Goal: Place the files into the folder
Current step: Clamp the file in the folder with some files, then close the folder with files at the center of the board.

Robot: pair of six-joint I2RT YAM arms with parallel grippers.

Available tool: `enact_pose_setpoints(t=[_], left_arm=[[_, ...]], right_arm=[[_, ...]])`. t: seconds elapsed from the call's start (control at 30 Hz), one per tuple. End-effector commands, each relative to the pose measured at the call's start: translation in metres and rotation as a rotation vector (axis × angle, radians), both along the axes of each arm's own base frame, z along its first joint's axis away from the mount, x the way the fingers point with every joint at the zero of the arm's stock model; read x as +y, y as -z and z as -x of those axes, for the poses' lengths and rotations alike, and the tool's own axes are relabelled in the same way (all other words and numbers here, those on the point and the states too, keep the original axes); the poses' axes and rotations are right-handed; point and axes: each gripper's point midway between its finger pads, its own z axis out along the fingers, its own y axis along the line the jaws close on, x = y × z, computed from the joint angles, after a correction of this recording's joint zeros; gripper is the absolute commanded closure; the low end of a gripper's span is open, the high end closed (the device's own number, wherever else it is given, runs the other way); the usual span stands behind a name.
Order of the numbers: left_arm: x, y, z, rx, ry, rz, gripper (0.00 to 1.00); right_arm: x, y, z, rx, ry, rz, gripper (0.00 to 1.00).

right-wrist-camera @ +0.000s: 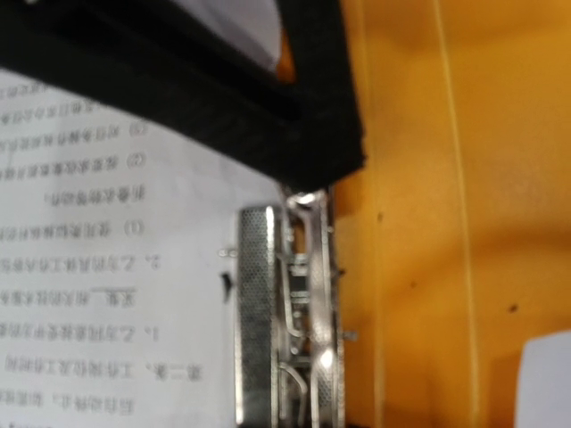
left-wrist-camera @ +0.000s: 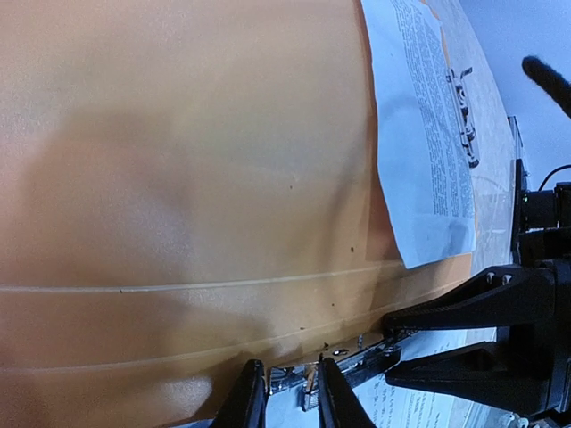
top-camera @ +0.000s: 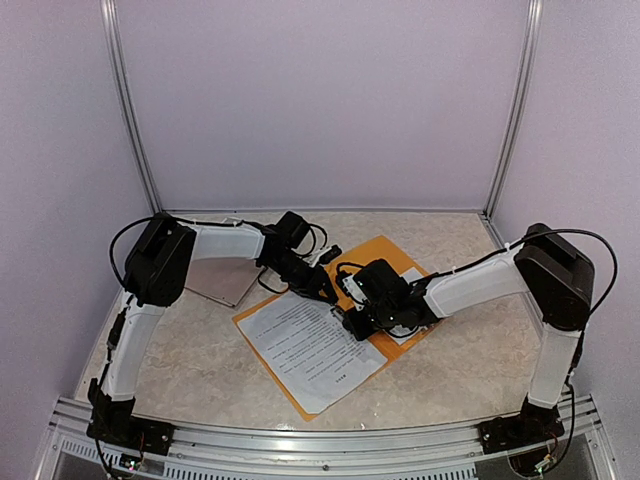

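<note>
The orange folder [top-camera: 385, 255] lies open in the middle of the table. The files [top-camera: 310, 350], white sheets of small black print, rest on its near left half, and their text shows in the right wrist view [right-wrist-camera: 107, 267]. A metal clip [right-wrist-camera: 285, 312] runs along the fold [left-wrist-camera: 357, 352]. My left gripper [top-camera: 322, 290] hangs over the clip's far end, its fingers [left-wrist-camera: 250, 401] a little apart around the metal. My right gripper [top-camera: 352, 318] comes in from the right and pinches the clip's other end [left-wrist-camera: 390, 348].
Another printed sheet [left-wrist-camera: 410, 160] with a small metal clasp [left-wrist-camera: 464, 107] lies on the folder's right half. A grey-brown board [top-camera: 225, 282] lies flat under the left arm. White walls and metal posts close in the table at the back and sides.
</note>
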Motion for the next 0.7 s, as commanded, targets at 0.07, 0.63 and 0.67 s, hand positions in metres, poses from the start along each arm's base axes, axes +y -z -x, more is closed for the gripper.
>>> enact_pose_setpoints(t=[0.07,0.63,0.67], left_arm=[[0.009,-0.014,-0.014,-0.059,-0.039,-0.002,0.72],[0.040,-0.078,-0.014,-0.201,-0.160,-0.010,0.39],[0.046,-0.080,-0.012,-0.204,-0.181,-0.022,0.36]], right_arm=[[-0.030,0.059,0.043,0.166,-0.070,0.194,1.00],[-0.026,0.039,0.040,0.133,-0.123,0.214,0.98],[-0.025,0.036,0.038,0.129,-0.115,0.210,0.94]])
